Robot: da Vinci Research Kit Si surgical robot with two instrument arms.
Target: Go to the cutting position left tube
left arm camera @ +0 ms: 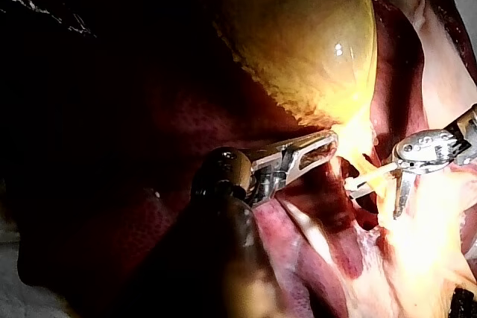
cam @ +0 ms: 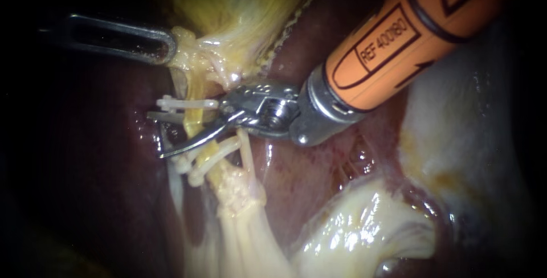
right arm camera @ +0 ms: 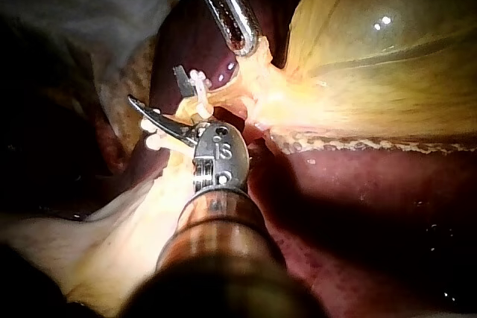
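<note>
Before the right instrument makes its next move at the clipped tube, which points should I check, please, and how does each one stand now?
1. Right instrument blades open: ok, a clear gap shows.
2. Clipped tube lies between the blades: ok in the endoscope view.
3. Blades sit between the upper clip and the two lower clips: ok. Whether the lower blade touches a lower clip: cannot tell.
4. Left instrument holds the gallbladder neck, so the tube is stretched: ok.
5. Blade tips clear of the liver behind the tube: cannot tell.
</note>
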